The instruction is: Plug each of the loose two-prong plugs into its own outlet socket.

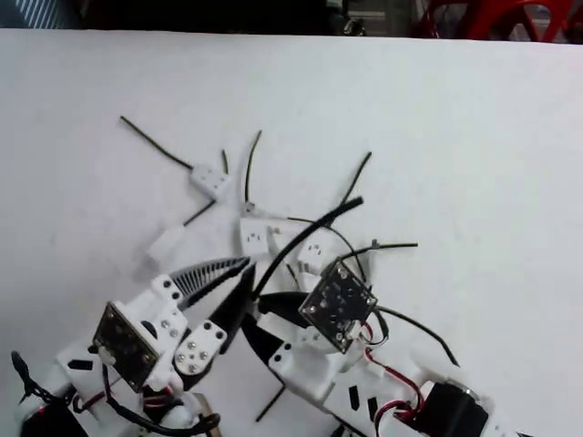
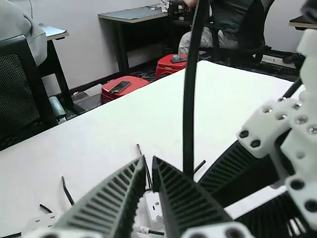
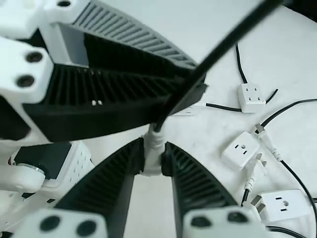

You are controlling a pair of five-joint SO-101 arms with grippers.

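Observation:
My right gripper (image 3: pixel 154 148) is shut on a white two-prong plug (image 3: pixel 153 145), whose thick black cord (image 3: pixel 218 49) rises away from it. In the high view this gripper (image 1: pixel 262 309) sits near the table's front, with the cord (image 1: pixel 310 232) slanting up over the outlets. My left gripper (image 2: pixel 149 166) is shut with nothing between its ribbed fingers, and it lies (image 1: pixel 239 271) close beside the held cord. Three white outlet sockets (image 1: pixel 255 237) (image 1: pixel 314 253) (image 1: pixel 211 180) lie just beyond both grippers. A thin loose plug (image 3: pixel 253 168) rests between two of the sockets (image 3: pixel 241 148) (image 3: pixel 280 204).
Thin black cords (image 1: pixel 155 144) spread out from the sockets across the table's middle. A small white block (image 1: pixel 167 244) lies left of the sockets. The far edge of the white table (image 1: pixel 437 100) is bare. Chairs, desks and red cases (image 2: pixel 124 88) stand in the room behind.

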